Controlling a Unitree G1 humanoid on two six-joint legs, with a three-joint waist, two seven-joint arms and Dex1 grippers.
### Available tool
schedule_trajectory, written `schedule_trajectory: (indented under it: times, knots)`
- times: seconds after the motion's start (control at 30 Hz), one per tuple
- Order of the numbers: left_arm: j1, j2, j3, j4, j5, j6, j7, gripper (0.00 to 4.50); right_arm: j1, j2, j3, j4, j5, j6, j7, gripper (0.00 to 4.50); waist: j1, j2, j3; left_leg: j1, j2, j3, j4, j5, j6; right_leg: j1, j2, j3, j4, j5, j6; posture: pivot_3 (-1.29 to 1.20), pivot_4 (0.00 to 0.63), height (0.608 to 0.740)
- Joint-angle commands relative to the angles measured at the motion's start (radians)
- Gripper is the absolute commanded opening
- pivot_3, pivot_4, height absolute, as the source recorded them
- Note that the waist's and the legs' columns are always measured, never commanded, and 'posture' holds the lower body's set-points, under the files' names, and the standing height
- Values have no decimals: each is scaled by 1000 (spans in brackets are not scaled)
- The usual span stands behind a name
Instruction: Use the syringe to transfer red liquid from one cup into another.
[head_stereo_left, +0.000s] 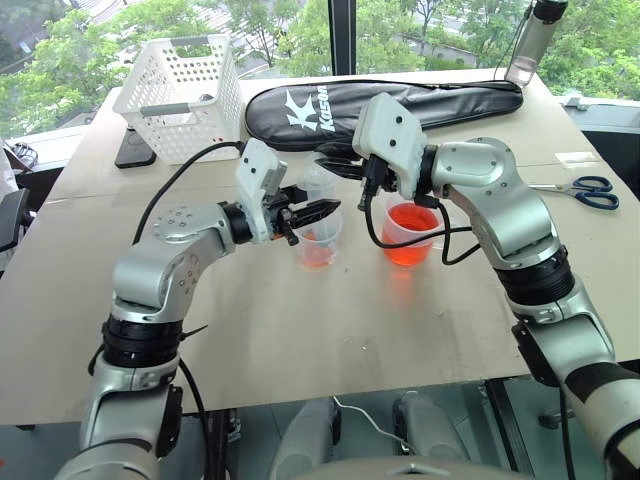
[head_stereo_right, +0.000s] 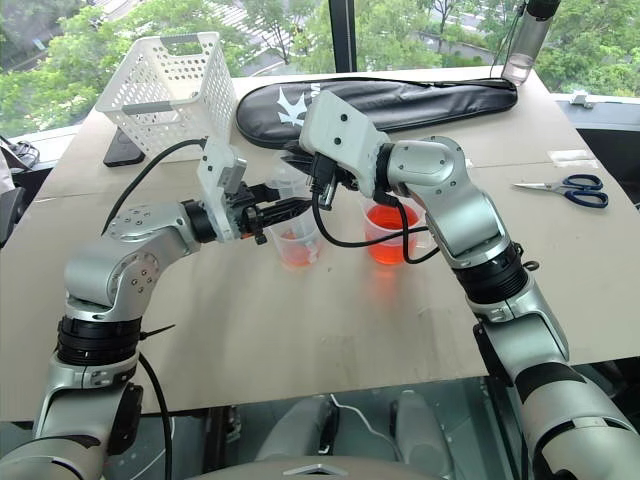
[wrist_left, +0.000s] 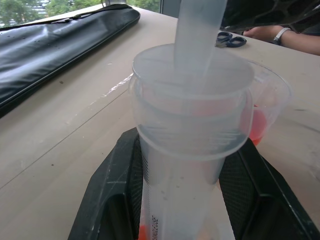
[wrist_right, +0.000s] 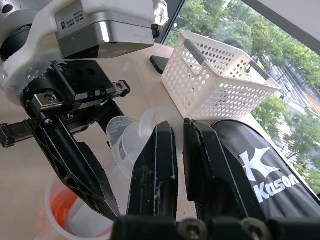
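The syringe (wrist_left: 192, 165), a thick translucent barrel with a round white flange and a pale plunger rod rising from it, stands upright in the small cup (head_stereo_left: 319, 240) at mid-table. The left gripper (head_stereo_left: 312, 213) reaches in level from the left, its two black textured fingers (wrist_left: 116, 190) set part-way apart and closed on the barrel just below the flange. The right gripper (head_stereo_left: 338, 167) comes from the right, above the left one, its jaws pinched narrow on the plunger top. The small cup is clear, tapered and handleless, with a shallow layer of red liquid (head_stereo_left: 316, 256) at its bottom. Just right of it stands the wide cup (head_stereo_left: 411, 232), clear plastic with a flared rim, holding a deeper pool of orange-red liquid. The table (head_stereo_left: 300, 340) is flat, matte beige board with a seam running across it. At the far left sits a white perforated plastic basket (head_stereo_left: 185, 85), a dark phone (head_stereo_left: 135, 148) beside it; a long black fabric case (head_stereo_left: 400, 105) with white lettering lies across the far side. Scissors (head_stereo_left: 590, 190) with blue handles lie at the right edge, and a clear bottle (head_stereo_left: 530, 40) stands at the far right.
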Motion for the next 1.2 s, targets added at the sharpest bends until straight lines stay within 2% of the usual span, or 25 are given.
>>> schedule_trajectory:
  times: [0.03,0.4,0.53,0.63,0.83,0.87,1.03,1.2]
  knots:
    - [-69,-5,92,-42,-27,-48,34,1529,19,24,94,-16,17,8,75,69,0,0,0,0,0,0,0,0,0,0,0,0,0,0,0,0,150,740]
    - [-49,-1,80,-51,-18,-59,24,1529,-1,43,61,7,2,7,49,69,0,0,0,0,0,0,0,0,0,0,0,0,0,0,0,0,150,740]
    - [-50,6,85,-45,-17,-63,15,1529,-31,49,10,-2,71,76,80,69,0,0,0,0,0,0,0,0,0,0,0,0,0,0,0,0,150,740]
    - [-53,12,90,-39,-20,-65,7,1529,-56,57,-39,-2,121,122,83,1203,-1,0,0,0,0,0,0,0,0,0,0,0,0,0,0,0,150,740]
    - [-66,10,117,-27,-42,-53,4,1529,-87,49,-133,-11,187,173,48,4129,0,0,0,0,0,0,0,0,0,0,0,0,0,0,0,0,150,740]
    - [-76,9,132,-21,-55,-42,9,1529,-89,42,-172,-23,216,189,40,4476,0,0,0,0,0,0,0,0,0,0,0,0,0,0,0,0,150,740]
    - [-167,6,253,48,-187,86,75,1529,-67,-11,-325,-102,393,264,53,4476,3,0,0,-1,0,-2,1,0,0,0,-1,-2,0,0,0,0,150,740]
    - [-304,40,439,213,-419,359,212,1529,23,-81,-406,-215,514,319,45,4476,-4,-1,0,-1,0,-2,0,0,0,0,0,-2,0,0,0,0,150,740]
